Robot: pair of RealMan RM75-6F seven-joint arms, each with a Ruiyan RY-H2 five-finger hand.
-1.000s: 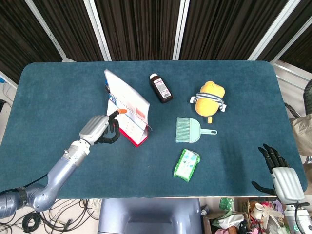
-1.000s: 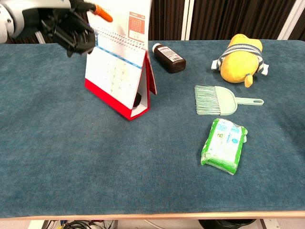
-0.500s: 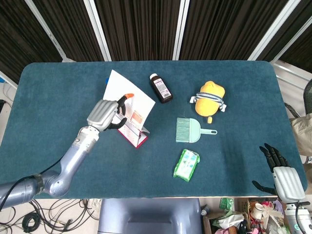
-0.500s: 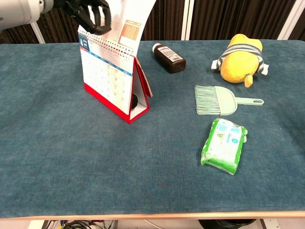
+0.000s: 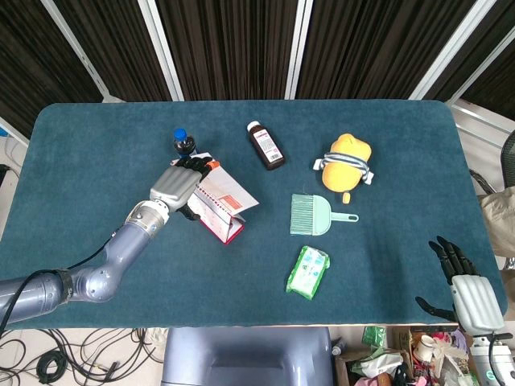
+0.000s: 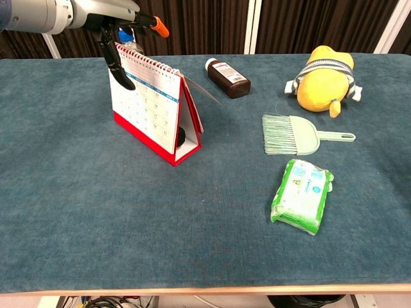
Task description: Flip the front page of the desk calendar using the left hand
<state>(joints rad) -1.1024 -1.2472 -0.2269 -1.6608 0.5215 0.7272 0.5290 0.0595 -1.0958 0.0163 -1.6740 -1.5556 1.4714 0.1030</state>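
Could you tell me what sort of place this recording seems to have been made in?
Probably a robot lab or test room rather than a home: a table covered in blue felt, dark vertical blinds behind it, loose cables on the floor, and unrelated props such as a desk calendar and a plush toy.

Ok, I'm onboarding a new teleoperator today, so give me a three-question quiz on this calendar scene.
1. True or false: the flipped page now hangs over the back of the desk calendar.
2. Which hand is at the calendar's spiral top: A) left hand B) right hand?
3. What lies between the brush and the table's near edge?

Key: 1 true. 2 A. 3 the green wipes pack.
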